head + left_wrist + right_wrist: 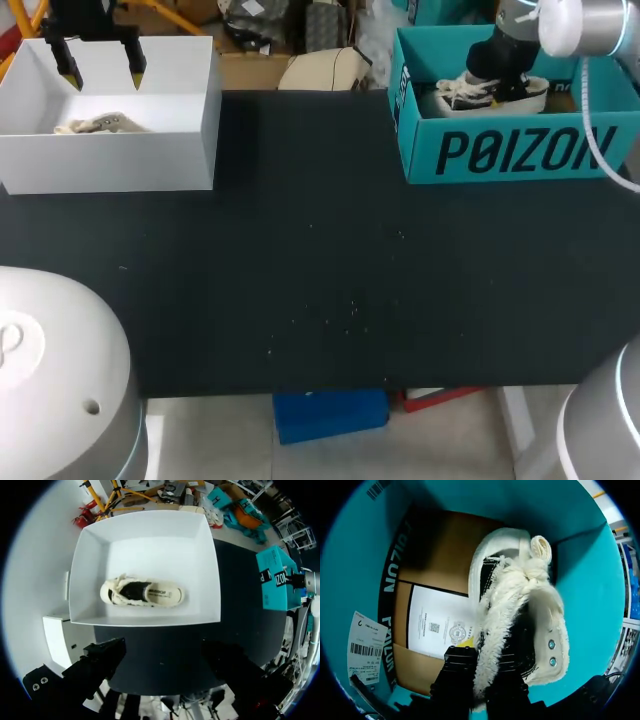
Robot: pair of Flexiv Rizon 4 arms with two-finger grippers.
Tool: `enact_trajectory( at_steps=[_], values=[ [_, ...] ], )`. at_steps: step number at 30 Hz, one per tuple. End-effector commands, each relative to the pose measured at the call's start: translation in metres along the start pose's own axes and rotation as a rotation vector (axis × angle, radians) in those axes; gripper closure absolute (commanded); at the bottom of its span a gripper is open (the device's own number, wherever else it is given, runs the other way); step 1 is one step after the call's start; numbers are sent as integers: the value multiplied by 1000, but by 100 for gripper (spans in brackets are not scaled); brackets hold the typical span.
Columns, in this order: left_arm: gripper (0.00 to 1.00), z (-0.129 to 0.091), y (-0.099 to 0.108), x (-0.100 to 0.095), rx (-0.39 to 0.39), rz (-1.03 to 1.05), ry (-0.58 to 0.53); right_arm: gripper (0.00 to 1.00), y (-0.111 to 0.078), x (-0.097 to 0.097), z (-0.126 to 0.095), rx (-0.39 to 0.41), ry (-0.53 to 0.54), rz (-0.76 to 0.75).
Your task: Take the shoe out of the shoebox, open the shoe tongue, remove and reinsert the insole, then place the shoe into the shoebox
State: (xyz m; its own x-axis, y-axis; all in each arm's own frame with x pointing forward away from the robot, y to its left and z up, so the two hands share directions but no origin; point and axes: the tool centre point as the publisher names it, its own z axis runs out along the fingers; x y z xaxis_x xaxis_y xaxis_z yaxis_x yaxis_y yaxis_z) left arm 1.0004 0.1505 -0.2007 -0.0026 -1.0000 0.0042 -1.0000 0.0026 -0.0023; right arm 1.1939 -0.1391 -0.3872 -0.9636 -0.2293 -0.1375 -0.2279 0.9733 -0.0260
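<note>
A black-and-cream shoe (492, 92) with a fleecy lining stands in the teal shoebox (510, 150) at the back right. My right gripper (497, 78) reaches down into that box. In the right wrist view the right gripper (480, 675) is shut on the fleecy edge of the shoe (520, 605) at its opening, inside the teal shoebox (360, 555). A second cream shoe (142, 592) stands on its sole in the white box (150, 535). My left gripper (102, 73) hangs open above the white box (110, 160), holding nothing; its fingers (100, 660) stand wide apart.
The black table top (320, 250) spreads between the two boxes. A printed paper sheet (440, 625) lies on the teal box's cardboard floor under the shoe. The teal box (275, 580) also shows in the left wrist view, far off to the side.
</note>
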Motion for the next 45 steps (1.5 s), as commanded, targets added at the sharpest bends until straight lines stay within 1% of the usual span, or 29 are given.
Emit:
enact_trajectory(
  at_steps=[1,4,6,11,14,16,17,18,20,22,24,28,30,31,35,36,38,39,40,41,42,44,45],
  values=[
    [0,0,0,0,-2,-1,-2,100,4,15,-39,14,-19,16],
    [0,0,0,0,-2,-1,-2,100,5,23,-62,17,-39,45],
    [0,0,0,0,-2,-1,-2,100,2,26,-74,29,-60,60],
    [0,0,0,0,-2,-1,-2,100,10,37,-122,59,-111,113],
    [0,0,0,0,-2,-1,-2,100,18,46,-150,75,-143,142],
    [0,0,0,0,-2,-1,-2,100,26,54,-170,62,-152,162],
    [0,0,0,0,-2,-1,-2,100,31,58,-180,70,-161,171],
    [0,0,0,0,-2,-1,-2,100,37,63,-196,71,-170,184],
    [0,0,0,0,-2,-1,-2,100,39,67,-210,71,-179,191],
    [0,0,0,0,-2,-1,-2,100,48,73,-233,80,-202,201],
    [0,0,0,0,-2,-1,-2,100,54,78,-250,85,-214,201],
    [0,0,0,0,-2,-1,-2,100,72,90,-287,90,-263,216],
    [0,0,0,0,-2,-1,-2,100,74,95,-293,92,-263,216],
    [0,0,0,0,-2,-1,-2,100,80,100,-300,100,-259,216],
    [0,0,0,0,-2,-1,-2,100,96,118,-315,116,-276,199],
    [0,0,0,0,-2,-1,-2,100,106,127,-320,114,-277,197],
    [0,0,0,0,-2,-1,-2,100,121,138,-326,101,-292,178],
    [0,0,0,0,-2,-1,-2,100,133,148,-330,96,-304,172],
    [0,0,0,0,-2,-1,-2,100,143,156,-331,88,-306,176],
    [0,0,0,0,-2,-1,-2,100,149,161,-331,86,-305,177],
    [0,0,0,0,-2,-1,-2,100,160,172,-331,82,-306,181],
    [0,0,0,0,-2,-1,-2,100,171,183,-329,73,-315,190],
    [0,0,0,0,-2,-1,-2,100,184,192,-330,68,-330,197]
  ],
)
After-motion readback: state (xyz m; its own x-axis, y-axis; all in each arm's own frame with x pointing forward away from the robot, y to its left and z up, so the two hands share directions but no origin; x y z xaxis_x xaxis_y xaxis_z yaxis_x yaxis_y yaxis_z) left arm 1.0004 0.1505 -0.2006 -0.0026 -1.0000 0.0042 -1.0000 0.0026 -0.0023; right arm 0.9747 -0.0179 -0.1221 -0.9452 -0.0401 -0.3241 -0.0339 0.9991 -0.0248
